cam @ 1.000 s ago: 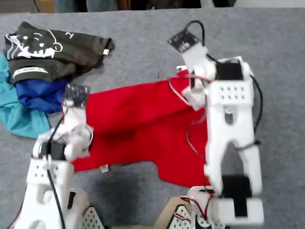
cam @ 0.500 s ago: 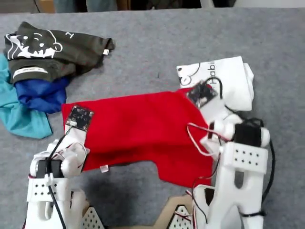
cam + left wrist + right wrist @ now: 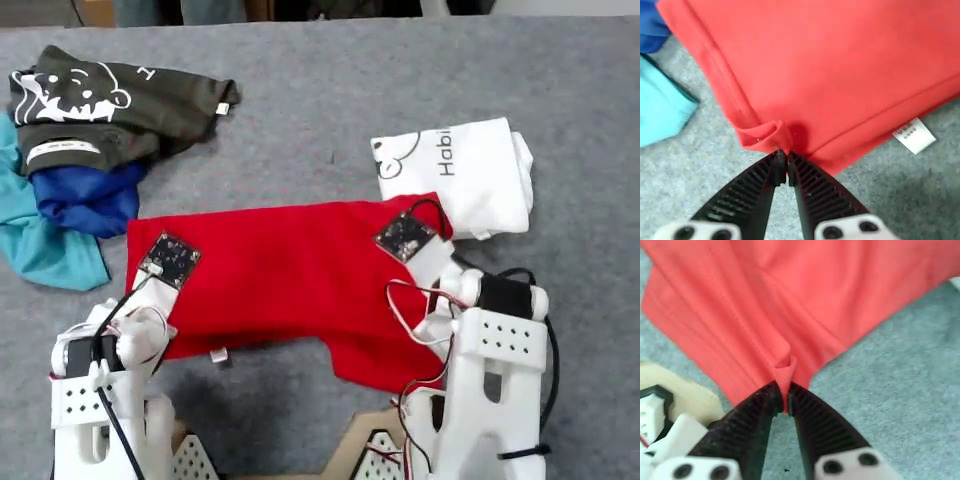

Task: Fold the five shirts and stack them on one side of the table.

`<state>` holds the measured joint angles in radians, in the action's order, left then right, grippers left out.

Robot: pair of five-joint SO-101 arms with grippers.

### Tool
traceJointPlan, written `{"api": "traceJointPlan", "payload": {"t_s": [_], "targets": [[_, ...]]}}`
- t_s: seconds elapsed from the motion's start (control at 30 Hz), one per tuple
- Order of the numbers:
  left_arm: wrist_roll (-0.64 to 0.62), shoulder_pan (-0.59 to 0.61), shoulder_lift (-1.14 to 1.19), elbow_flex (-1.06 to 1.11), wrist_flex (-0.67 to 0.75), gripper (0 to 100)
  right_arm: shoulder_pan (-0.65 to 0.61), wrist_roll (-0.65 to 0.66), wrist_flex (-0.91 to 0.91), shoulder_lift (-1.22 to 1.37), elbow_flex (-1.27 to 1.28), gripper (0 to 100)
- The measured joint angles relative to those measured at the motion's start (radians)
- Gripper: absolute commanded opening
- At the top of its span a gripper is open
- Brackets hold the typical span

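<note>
Holds red shirt (image 3: 290, 270) mid-fold, left gripper (image 3: 786, 160) and right gripper (image 3: 785, 392) both pinched shut on its edge; leaves white shirt (image 3: 470, 180) apparently folded centre right, unfolded pile (image 3: 90, 150) of three upper left

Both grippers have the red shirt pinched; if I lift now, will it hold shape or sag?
Likely sags between the pinches: the red shirt bunches into small folds at the left gripper and right gripper, so it looks soft and floppy. Its loose near flap would probably trail on the table.
</note>
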<state>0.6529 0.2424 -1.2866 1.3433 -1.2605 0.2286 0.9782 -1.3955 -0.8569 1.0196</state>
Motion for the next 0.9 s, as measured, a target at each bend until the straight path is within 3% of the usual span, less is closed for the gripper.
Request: {"api": "traceJointPlan", "payload": {"t_s": [0.2, 0.3, 0.4, 0.57, 0.67, 0.77, 0.87, 0.9], "targets": [[0.008, -0.040, 0.000, 0.000, -0.009, 3, 0.034, 0.002, 0.037, 0.000, 0.008, 1.4], [0.017, -0.072, 0.000, 0.015, -0.009, 13, 0.034, 0.002, 0.037, -0.002, 0.009, 1.7], [0.043, -0.051, 0.000, 0.026, -0.009, 24, 0.034, 0.043, -0.003, -0.002, 0.008, 9.0], [0.052, 0.058, -0.008, 0.002, -0.009, 24, 0.035, 0.005, -0.060, -0.003, -0.052, 25.0], [0.083, 0.106, -0.008, -0.066, -0.023, 23, 0.037, -0.026, -0.063, -0.003, -0.120, 28.1], [0.181, 0.169, -0.008, -0.152, -0.066, 4, 0.037, -0.032, -0.063, -0.003, -0.183, 20.4], [0.275, 0.192, -0.008, -0.206, -0.057, 6, 0.026, -0.035, -0.063, -0.003, -0.213, 0.4], [0.275, 0.183, -0.008, -0.209, -0.038, 4, -0.003, -0.043, -0.063, -0.003, -0.213, 3.2]]}}
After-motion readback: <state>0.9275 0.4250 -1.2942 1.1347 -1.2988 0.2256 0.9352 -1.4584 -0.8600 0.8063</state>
